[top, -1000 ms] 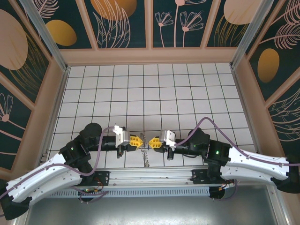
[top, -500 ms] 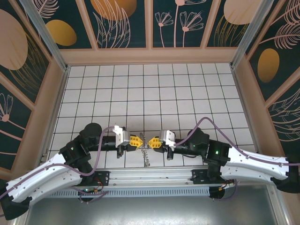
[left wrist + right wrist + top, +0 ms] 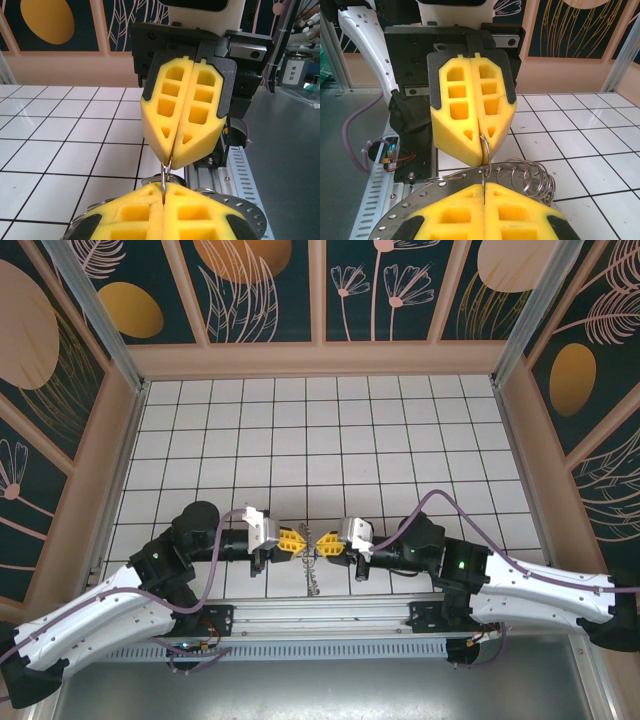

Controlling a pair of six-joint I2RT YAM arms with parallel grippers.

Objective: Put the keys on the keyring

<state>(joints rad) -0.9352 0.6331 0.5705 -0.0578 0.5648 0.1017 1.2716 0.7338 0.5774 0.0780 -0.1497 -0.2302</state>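
Two claws met nose to nose well above the white tiled table point(image 3: 330, 440), close to the metal rail point(image 3: 320, 612) at its near edge. The left claw point(image 3: 298, 540) pointed right and the right claw point(image 3: 326, 543) pointed left, and their yellow tips were almost touching. Both claws were squeezed tight, with no gap between the yellow fingers. Each one pinched its own thin wire loop point(image 3: 165, 172), and the two loops met between the claw tips. One loop was part of the keyring point(image 3: 522, 172). From the right wrist camera, a bunch of shiny round loops of the keyring stuck out to one side, just beside the right claw's fingers and above the tiles. From the top camera, the rest of the keyring showed as a thin dark line under the gap between the two claws, reaching toward the rail.
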